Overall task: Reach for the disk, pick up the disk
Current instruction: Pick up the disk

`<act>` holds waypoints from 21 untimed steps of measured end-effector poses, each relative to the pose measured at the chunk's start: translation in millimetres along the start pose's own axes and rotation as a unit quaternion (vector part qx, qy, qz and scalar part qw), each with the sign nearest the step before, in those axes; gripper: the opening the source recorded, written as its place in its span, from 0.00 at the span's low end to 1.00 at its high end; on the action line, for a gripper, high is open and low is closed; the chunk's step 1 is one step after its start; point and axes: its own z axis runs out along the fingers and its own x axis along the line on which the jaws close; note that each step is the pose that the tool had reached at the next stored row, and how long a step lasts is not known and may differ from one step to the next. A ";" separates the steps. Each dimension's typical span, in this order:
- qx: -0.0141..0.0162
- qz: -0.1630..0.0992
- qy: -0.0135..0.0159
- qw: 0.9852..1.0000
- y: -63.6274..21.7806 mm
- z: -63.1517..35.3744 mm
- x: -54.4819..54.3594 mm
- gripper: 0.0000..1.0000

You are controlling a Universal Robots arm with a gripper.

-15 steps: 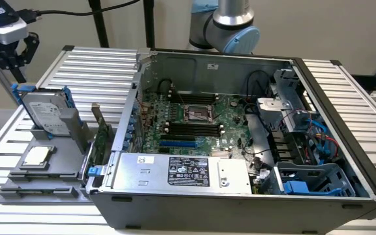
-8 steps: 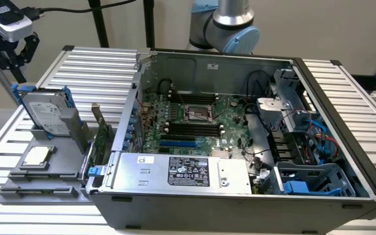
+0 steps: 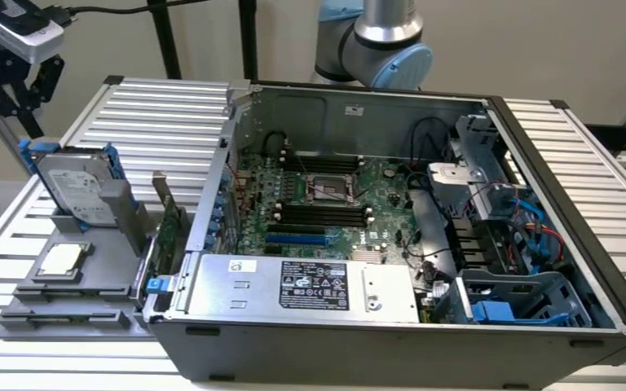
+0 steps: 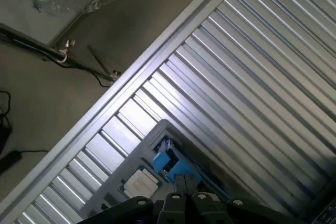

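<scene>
The disk [image 3: 76, 189] stands upright in a grey holder [image 3: 128, 213] on the ribbed table, at the exterior view's left, a silver-grey drive with blue rails along its edges. My gripper [image 3: 9, 102] hangs above it and further to the exterior view's left, apart from it, shut with nothing in it. From the wrist view I look down on the disk's blue-railed top edge [image 4: 170, 163] in the grey holder. My gripper [image 4: 182, 181] has its fingers together just over that edge.
An open computer case [image 3: 400, 342] takes up the middle and right, with a motherboard [image 3: 313, 204] and a silver box with a black label [image 3: 307, 285] inside. A small silver chip [image 3: 61, 259] lies in a grey tray in front of the disk. A green card [image 3: 169, 224] stands between holder and case.
</scene>
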 end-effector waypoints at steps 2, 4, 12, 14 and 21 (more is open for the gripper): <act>0.000 -0.018 0.001 1.000 0.0 -0.1 0.0 0.11; 0.000 -0.036 0.001 0.999 0.0 -0.3 0.0 0.11; 0.000 -0.109 0.004 0.994 0.0 -0.5 0.0 0.11; 0.000 -0.127 0.005 0.992 0.0 -0.5 0.0 0.11; 0.000 -0.190 0.007 0.982 0.0 -0.5 0.0 0.11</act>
